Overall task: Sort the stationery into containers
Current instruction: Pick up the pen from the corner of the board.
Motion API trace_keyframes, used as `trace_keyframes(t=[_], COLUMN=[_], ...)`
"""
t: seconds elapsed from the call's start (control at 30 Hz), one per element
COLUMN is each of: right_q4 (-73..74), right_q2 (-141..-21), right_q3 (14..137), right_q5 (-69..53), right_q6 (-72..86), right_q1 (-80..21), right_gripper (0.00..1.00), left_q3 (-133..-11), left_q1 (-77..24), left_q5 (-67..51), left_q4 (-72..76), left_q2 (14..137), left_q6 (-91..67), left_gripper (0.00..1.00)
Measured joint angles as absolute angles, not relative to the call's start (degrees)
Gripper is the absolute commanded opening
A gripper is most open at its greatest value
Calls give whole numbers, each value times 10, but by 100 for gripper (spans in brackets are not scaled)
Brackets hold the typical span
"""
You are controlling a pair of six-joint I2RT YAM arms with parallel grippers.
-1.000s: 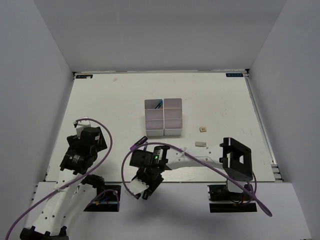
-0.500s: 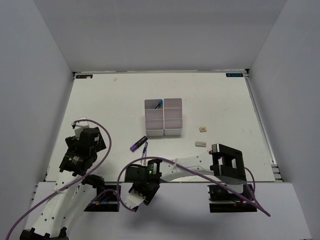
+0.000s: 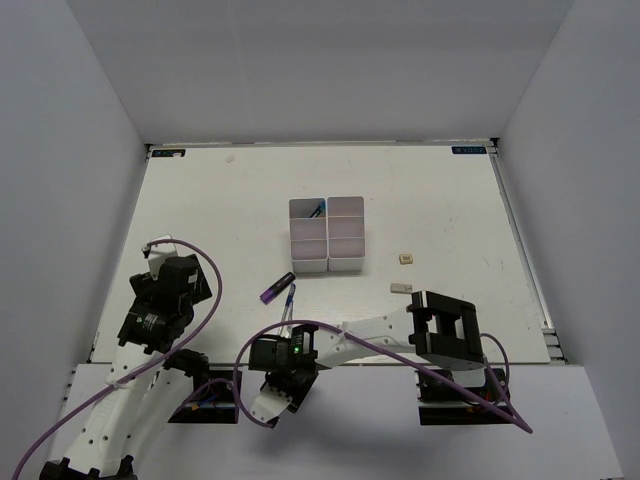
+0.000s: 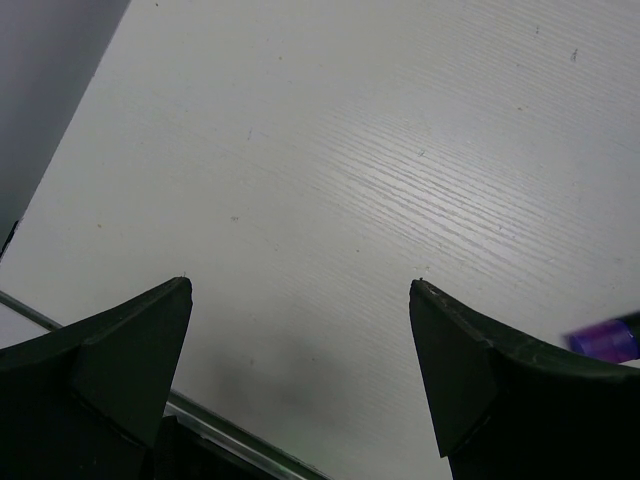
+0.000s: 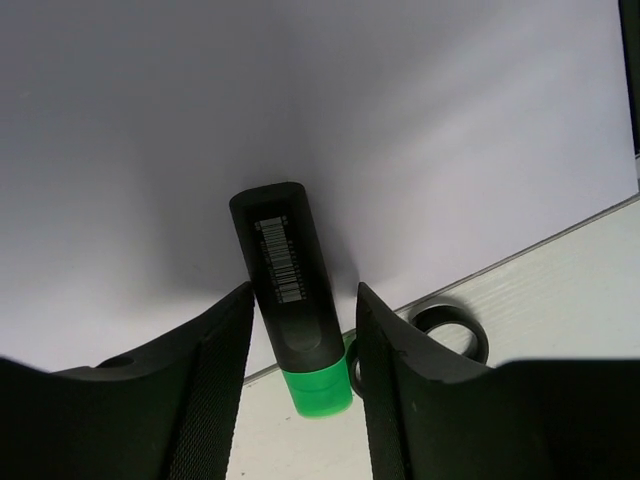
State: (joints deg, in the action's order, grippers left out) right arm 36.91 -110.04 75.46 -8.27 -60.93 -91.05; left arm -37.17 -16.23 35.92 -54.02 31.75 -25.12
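My right gripper (image 3: 268, 402) reaches past the table's near edge. In the right wrist view its gripper (image 5: 302, 290) stands open around a green marker (image 5: 293, 310) with a black body; the left finger touches it, and a narrow gap shows on the right. Black scissors handles (image 5: 452, 335) lie just beside it on the table edge. My left gripper (image 3: 162, 250) is open and empty (image 4: 300, 282) over the left of the table. A purple marker (image 3: 277, 288) and a thin blue pen (image 3: 289, 299) lie in front of the white containers (image 3: 326, 235). The purple marker also shows in the left wrist view (image 4: 605, 340).
Two small beige erasers (image 3: 405, 258) (image 3: 400, 288) lie right of the containers. A blue item (image 3: 317, 210) sits in the back-left bin. The table's left edge (image 4: 60, 320) is close under the left gripper.
My right gripper has come down lower at the near edge. The left arm has barely moved.
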Motion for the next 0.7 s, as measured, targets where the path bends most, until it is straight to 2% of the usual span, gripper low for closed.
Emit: trace_keyframes(t=[0.5, 0.6, 0.7], right_q4=[428, 447, 459], right_q2=[-1123, -1134, -1142], right_q3=[783, 799, 807], right_q5=[-118, -121, -124], right_q6=[-701, -706, -708], right_q1=[-907, -906, -905], right_gripper=[43, 36, 24], left_q3=[-372, -372, -372], left_q1=[-162, -162, -162], left_q5=[359, 359, 360], left_q4=[-540, -540, -540], left_q2=[315, 314, 312], left_q6=[-251, -251, -251], left_gripper=[100, 100, 100])
